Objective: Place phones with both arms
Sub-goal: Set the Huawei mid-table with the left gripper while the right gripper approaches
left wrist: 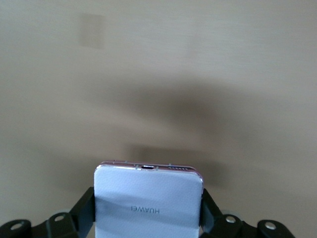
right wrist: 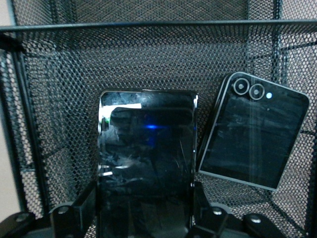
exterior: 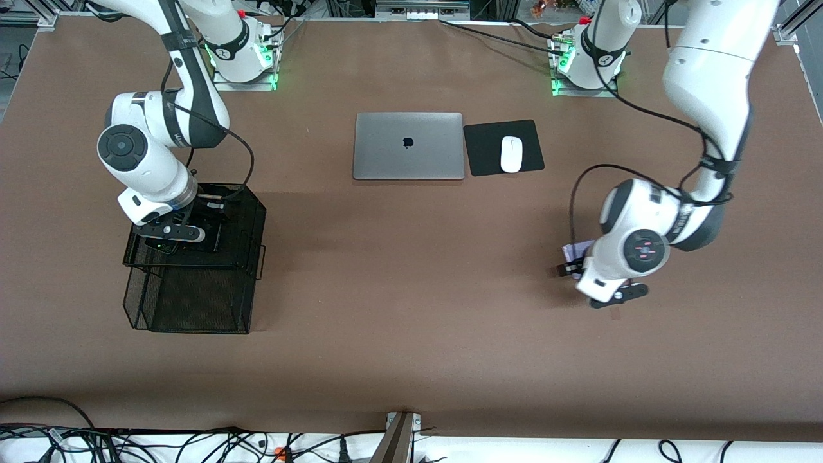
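My right gripper (right wrist: 146, 201) reaches into the upper tier of a black mesh basket (exterior: 258, 212) at the right arm's end of the table. It is shut on a long slim black phone (right wrist: 146, 148), one finger on each long edge. Beside it a small squarish black phone (right wrist: 253, 133) with two camera rings leans against the mesh wall. At the left arm's end, my left gripper (exterior: 569, 266) hangs low over the brown table, shut on a pale lavender-white phone (left wrist: 147, 198) whose shadow lies on the table below. In the front view only a corner of this phone (exterior: 574, 248) shows.
A closed silver laptop (exterior: 408, 146) lies mid-table toward the bases, with a white mouse (exterior: 511, 154) on a black pad (exterior: 483, 153) beside it. The basket's lower tier (exterior: 193, 302) juts out nearer the front camera. Cables run along the table's front edge.
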Tool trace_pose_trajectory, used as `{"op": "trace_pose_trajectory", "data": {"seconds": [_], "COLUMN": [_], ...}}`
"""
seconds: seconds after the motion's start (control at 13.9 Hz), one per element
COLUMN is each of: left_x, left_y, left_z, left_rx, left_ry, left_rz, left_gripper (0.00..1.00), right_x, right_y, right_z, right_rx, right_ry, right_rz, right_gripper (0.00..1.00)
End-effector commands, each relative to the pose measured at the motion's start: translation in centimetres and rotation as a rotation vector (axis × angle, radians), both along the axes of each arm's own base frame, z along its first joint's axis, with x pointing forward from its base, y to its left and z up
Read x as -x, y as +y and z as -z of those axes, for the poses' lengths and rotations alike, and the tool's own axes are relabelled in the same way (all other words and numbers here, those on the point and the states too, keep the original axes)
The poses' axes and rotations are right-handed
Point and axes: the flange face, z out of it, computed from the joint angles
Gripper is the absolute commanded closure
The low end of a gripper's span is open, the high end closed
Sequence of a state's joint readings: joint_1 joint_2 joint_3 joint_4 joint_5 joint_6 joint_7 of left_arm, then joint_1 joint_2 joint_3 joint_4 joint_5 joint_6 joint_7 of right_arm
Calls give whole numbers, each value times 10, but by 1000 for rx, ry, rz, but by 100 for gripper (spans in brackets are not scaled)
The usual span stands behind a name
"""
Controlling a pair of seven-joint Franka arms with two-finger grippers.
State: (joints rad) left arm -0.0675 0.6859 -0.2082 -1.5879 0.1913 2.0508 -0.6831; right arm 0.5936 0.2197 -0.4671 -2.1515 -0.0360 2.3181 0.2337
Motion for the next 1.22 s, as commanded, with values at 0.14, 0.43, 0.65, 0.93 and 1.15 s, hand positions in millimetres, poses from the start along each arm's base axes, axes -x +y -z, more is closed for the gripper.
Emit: {"op": "trace_pose_trajectory", "data": {"seconds": [0.14,0.43,0.65,0.93,1.15], "left_x": [15,42,64,108,121], "left_y": [-149,-247,-316,-384,-397], "left_z": [-15,-17,3,29,48], "left_rx": [79,103,142,185,153], "left_ry": [1,-41,-77,-126,-153], "left_rz": [-34,35,147,250,270], "left_gripper": [100,100,100,100,100], "right_x": [-1,-7,-22,-52,-74], "right_y": [1,3,6,10,27], "right_z": [-6,-15,-38,-91,-118], "right_rx": [-25,-38,-43,-30,-77], "right_ry": [-48,-71,-106,-74,-34], "right_rz": [-2,5,-5,9,27], "right_gripper": [82,1,1,1,1]}}
